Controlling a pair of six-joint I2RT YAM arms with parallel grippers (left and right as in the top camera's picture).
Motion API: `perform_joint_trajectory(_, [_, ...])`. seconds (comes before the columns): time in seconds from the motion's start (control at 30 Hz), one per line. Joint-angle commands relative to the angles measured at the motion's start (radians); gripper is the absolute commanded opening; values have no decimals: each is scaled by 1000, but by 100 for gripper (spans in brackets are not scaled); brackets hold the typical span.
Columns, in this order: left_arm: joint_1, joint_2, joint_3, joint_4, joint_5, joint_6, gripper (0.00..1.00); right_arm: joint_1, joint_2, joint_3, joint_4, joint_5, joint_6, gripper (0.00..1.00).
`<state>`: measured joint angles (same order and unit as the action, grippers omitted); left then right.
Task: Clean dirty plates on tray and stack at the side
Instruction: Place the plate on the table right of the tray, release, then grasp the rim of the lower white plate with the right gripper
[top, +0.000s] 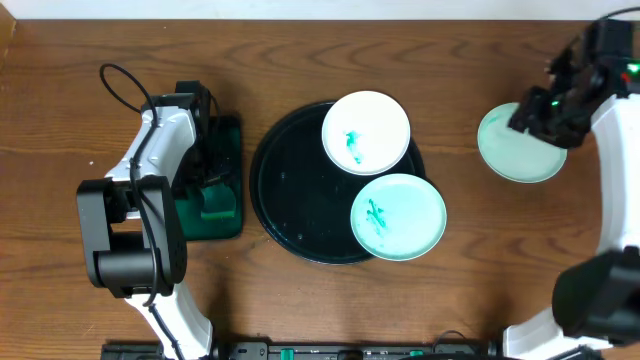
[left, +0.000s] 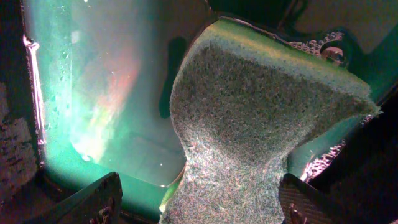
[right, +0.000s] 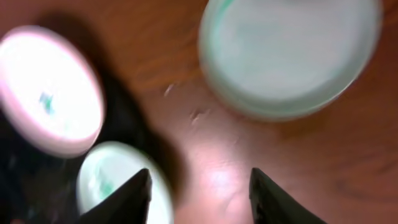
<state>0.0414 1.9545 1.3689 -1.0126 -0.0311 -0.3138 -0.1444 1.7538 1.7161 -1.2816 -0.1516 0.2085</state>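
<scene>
While two small round white plates (top: 366, 132) overlap the right rim of the large glossy black tray (top: 285, 195), a third plate (top: 515, 158) lies apart at upper right, with bare brown wooden table (top: 480, 270) between. The right gripper (right: 199, 196) hovers near it, fingers spread and empty. The left gripper (left: 199, 205), over the green rectangular tray (top: 228, 220) at left, pinches a green sponge (left: 249, 124).
</scene>
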Motion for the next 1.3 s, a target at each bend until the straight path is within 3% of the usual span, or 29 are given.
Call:
perform_joint_trajectory(0.0, [3,8,-2,-3,-2,3,81,68,17,-19,-68,0,61,36])
perform_joint_trajectory(0.1, [3,8,-2,-3,-2,3,81,124,17,-59,-118,78,124,29])
perform_joint_trajectory(0.2, [3,8,-2,-3,-2,3,81,183,17,-132,-106,137,180,29])
perform_joint_trajectory(0.53, [3,8,-2,-3,-2,3,81,336,17,-488,135,113,245,54])
perform_joint_trajectory(0.67, [3,8,-2,-2,-2,2,81,354,17,-569,201,69,258,57])
perform_joint_trajectory(1.13, [3,8,-2,-3,-2,2,81,356,17,-710,426,-19,259,19])
perform_joint_trajectory(1.27, [3,8,-2,-3,-2,2,81,356,17,-710,429,-19,252,18])
